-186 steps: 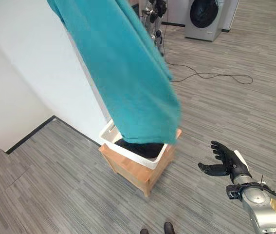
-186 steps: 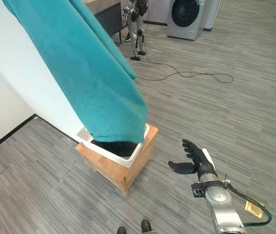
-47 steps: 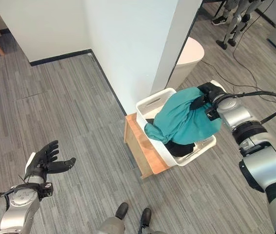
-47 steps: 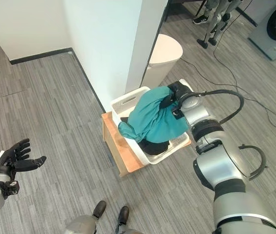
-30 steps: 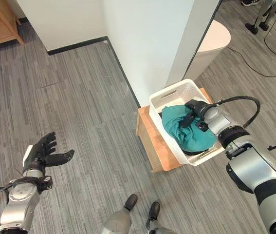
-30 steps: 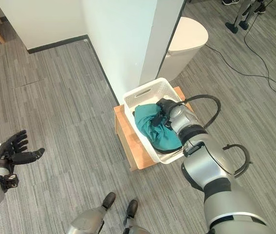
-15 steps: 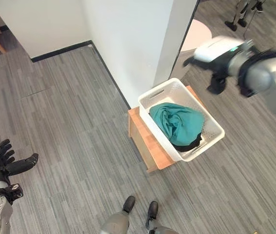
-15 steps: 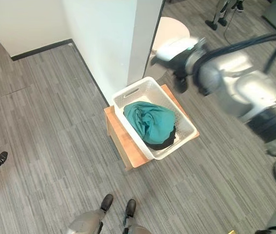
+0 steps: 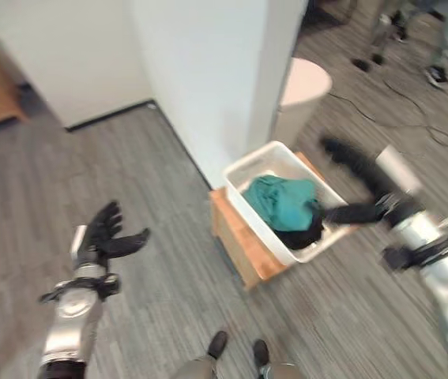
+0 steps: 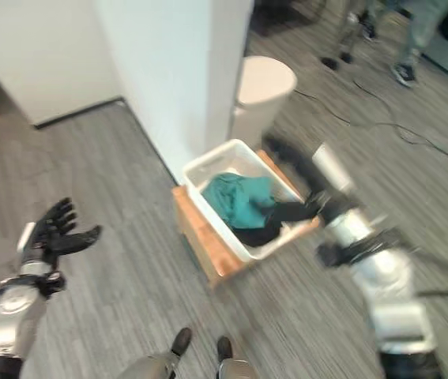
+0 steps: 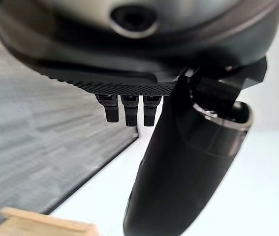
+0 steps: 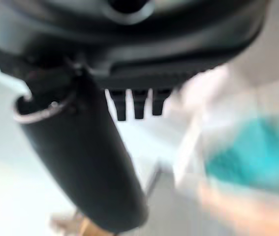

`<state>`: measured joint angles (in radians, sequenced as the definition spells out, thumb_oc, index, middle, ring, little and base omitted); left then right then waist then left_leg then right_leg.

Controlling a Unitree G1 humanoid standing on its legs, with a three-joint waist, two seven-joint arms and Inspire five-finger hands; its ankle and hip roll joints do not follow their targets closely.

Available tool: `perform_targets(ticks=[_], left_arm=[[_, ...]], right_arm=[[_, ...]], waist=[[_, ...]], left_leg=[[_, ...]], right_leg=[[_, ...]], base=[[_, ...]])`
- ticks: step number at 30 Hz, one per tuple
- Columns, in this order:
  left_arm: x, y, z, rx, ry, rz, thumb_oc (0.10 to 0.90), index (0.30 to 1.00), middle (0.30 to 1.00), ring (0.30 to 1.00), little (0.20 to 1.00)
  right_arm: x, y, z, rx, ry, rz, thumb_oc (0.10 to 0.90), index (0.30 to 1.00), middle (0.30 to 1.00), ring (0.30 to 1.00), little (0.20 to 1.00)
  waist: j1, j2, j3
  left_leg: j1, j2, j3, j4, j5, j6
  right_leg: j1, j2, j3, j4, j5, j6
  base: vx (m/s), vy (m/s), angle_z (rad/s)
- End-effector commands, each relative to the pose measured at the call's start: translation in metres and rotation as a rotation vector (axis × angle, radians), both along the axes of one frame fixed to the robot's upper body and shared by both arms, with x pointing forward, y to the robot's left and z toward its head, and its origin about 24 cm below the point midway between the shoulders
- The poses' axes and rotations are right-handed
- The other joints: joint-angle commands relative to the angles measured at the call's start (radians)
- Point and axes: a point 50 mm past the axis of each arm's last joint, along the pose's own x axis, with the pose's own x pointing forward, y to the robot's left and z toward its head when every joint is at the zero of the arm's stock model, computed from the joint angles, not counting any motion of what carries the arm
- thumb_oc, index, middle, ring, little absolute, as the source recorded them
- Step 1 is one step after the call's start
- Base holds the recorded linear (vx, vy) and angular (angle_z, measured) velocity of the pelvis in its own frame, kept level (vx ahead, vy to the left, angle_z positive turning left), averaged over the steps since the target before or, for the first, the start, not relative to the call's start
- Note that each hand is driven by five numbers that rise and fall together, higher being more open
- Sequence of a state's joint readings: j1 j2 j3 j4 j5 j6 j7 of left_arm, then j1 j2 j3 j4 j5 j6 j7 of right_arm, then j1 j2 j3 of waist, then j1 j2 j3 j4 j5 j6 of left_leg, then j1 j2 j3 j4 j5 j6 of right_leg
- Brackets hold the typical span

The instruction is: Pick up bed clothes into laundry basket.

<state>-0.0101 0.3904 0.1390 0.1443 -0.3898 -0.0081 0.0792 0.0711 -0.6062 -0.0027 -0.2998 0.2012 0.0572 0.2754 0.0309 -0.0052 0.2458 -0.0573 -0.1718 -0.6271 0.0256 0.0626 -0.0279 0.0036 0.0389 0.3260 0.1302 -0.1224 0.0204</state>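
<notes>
lying bunched inside the white laundry basket (image 9: 249, 189), the teal cloth (image 9: 284, 202) is seen; the right hand (image 9: 362, 178) beside the basket and the left hand (image 9: 101, 234) far from it are spread, empty.

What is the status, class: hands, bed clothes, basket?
Left hand open, out over the floor. Right hand open, beside the basket. Teal cloth bunched inside the white laundry basket on dark clothes. Nothing in the way.

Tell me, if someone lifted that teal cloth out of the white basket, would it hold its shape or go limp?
Probably limp: the teal cloth lies crumpled in soft folds inside the white basket, so it would likely drape and dangle. It looks light for its bulk. Lying over a dark garment, it might drag that along.
</notes>
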Motion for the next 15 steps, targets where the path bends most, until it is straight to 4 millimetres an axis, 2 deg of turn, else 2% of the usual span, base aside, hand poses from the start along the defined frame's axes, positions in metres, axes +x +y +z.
perform_targets(ticks=[1, 3, 4, 5, 6, 7, 8, 9, 10, 13, 14, 15], left_arm=[[-0.025, 0.035, 0.014, 0.103, -0.059, 0.137, 0.800, 0.900, 0.900, 0.900, 0.900], [-0.030, 0.030, 0.001, 0.033, -0.042, 0.166, 0.800, 0.900, 0.900, 0.900, 0.900], [-0.030, 0.030, 0.001, 0.033, -0.043, 0.166, 0.800, 0.900, 0.900, 0.900, 0.900], [-0.037, 0.021, -0.016, -0.040, -0.002, 0.180, 0.800, 0.900, 0.900, 0.900, 0.900], [-0.037, 0.021, -0.016, -0.040, -0.002, 0.180, 0.800, 0.900, 0.900, 0.900, 0.900], [-0.040, 0.019, -0.022, -0.049, 0.021, 0.180, 0.800, 0.900, 0.900, 0.900, 0.900], [-0.047, 0.016, -0.029, -0.057, 0.045, 0.167, 0.800, 0.900, 0.900, 0.900, 0.900], [-0.048, 0.015, -0.028, -0.046, 0.039, 0.153, 0.800, 0.900, 0.900, 0.900, 0.900], [-0.049, 0.016, -0.024, -0.028, 0.029, 0.148, 0.800, 0.900, 0.900, 0.900, 0.900], [-0.046, 0.011, -0.023, -0.021, 0.024, 0.116, 0.800, 0.900, 0.900, 0.900, 0.900], [-0.046, 0.008, -0.025, -0.021, 0.033, 0.101, 0.800, 0.900, 0.900, 0.900, 0.900], [-0.042, 0.003, -0.024, -0.029, 0.024, 0.077, 0.800, 0.900, 0.900, 0.900, 0.900]], right_arm=[[0.019, 0.006, 0.027, 0.109, -0.206, -0.026, 0.800, 0.900, 0.900, 0.900, 0.900], [0.019, 0.013, 0.023, 0.155, -0.193, -0.017, 0.800, 0.900, 0.900, 0.900, 0.900], [0.019, 0.013, 0.023, 0.155, -0.194, -0.016, 0.800, 0.900, 0.900, 0.900, 0.900], [0.022, 0.026, 0.014, 0.301, -0.131, 0.024, 0.800, 0.900, 0.900, 0.900, 0.900], [0.022, 0.026, 0.014, 0.301, -0.131, 0.025, 0.800, 0.900, 0.900, 0.900, 0.900], [0.024, 0.035, 0.006, 0.320, -0.088, 0.058, 0.800, 0.900, 0.900, 0.900, 0.900], [0.023, 0.043, 0.008, 0.290, -0.092, 0.101, 0.800, 0.900, 0.900, 0.900, 0.900], [0.022, 0.045, 0.009, 0.322, -0.089, 0.116, 0.800, 0.900, 0.900, 0.900, 0.900], [0.021, 0.047, 0.000, 0.382, -0.054, 0.102, 0.800, 0.900, 0.900, 0.900, 0.900], [0.009, 0.039, -0.024, 0.448, 0.022, 0.019, 0.800, 0.900, 0.900, 0.900, 0.900], [0.002, 0.032, -0.034, 0.464, 0.051, -0.035, 0.800, 0.900, 0.900, 0.900, 0.900], [-0.005, 0.022, -0.041, 0.496, 0.067, -0.100, 0.800, 0.900, 0.900, 0.900, 0.900]], waist=[[0.082, -0.033, -0.097], [0.106, -0.032, -0.062], [0.104, -0.028, -0.063], [0.130, -0.035, -0.038], [0.130, -0.033, -0.042], [0.148, -0.052, -0.037], [0.166, -0.069, -0.043], [0.163, -0.074, -0.050], [0.161, -0.075, -0.067], [0.110, -0.057, -0.120], [0.090, -0.048, -0.134], [0.061, -0.040, -0.147]], left_leg=[[-0.135, 0.051, 0.072, -0.086, 0.169, -0.036], [-0.206, 0.046, 0.108, -0.044, 0.160, -0.054], [-0.213, 0.047, 0.106, -0.037, 0.160, -0.056], [-0.223, 0.057, 0.229, 0.095, 0.089, -0.020], [-0.231, 0.058, 0.230, 0.104, 0.087, -0.021], [-0.218, 0.063, 0.281, 0.192, 0.020, -0.002], [-0.172, 0.083, 0.367, 0.324, -0.031, 0.018], [-0.149, 0.114, 0.432, 0.381, -0.039, 0.023], [-0.100, 0.167, 0.509, 0.405, -0.051, 0.022], [0.068, 0.261, 0.692, 0.316, -0.090, -0.004], [0.103, 0.274, 0.740, 0.257, -0.113, -0.014], [0.121, 0.288, 0.829, 0.208, -0.127, -0.017]], right_leg=[[0.053, 0.068, -0.015, 0.041, -0.040, -0.014], [0.058, 0.067, -0.065, 0.013, -0.021, -0.024], [0.057, 0.070, -0.066, 0.011, -0.016, -0.022], [0.039, 0.038, -0.137, -0.010, 0.016, -0.017], [0.036, 0.040, -0.136, -0.013, 0.021, -0.016], [0.021, 0.007, -0.172, -0.038, 0.048, -0.011], [0.010, -0.035, -0.258, -0.082, 0.087, -0.008], [0.005, -0.050, -0.308, -0.106, 0.104, -0.005], [0.000, -0.061, -0.383, -0.129, 0.116, -0.005], [-0.007, -0.064, -0.575, -0.153, 0.110, -0.014], [-0.007, -0.079, -0.647, -0.160, 0.110, -0.009], [-0.010, -0.106, -0.734, -0.156, 0.114, -0.003]], base=[[-0.38, -0.360, 1.27], [-0.29, -0.261, 1.54], [-0.43, -0.096, 1.34], [-0.33, -0.020, 1.09], [-0.44, -0.052, 1.15], [-0.33, -0.085, 1.16], [-0.44, -0.130, 1.30], [-0.41, -0.137, 1.49], [-0.28, -0.083, 1.38], [-0.20, -0.025, 2.08], [-0.15, 0.082, 2.68], [-0.11, 0.151, 2.67]])
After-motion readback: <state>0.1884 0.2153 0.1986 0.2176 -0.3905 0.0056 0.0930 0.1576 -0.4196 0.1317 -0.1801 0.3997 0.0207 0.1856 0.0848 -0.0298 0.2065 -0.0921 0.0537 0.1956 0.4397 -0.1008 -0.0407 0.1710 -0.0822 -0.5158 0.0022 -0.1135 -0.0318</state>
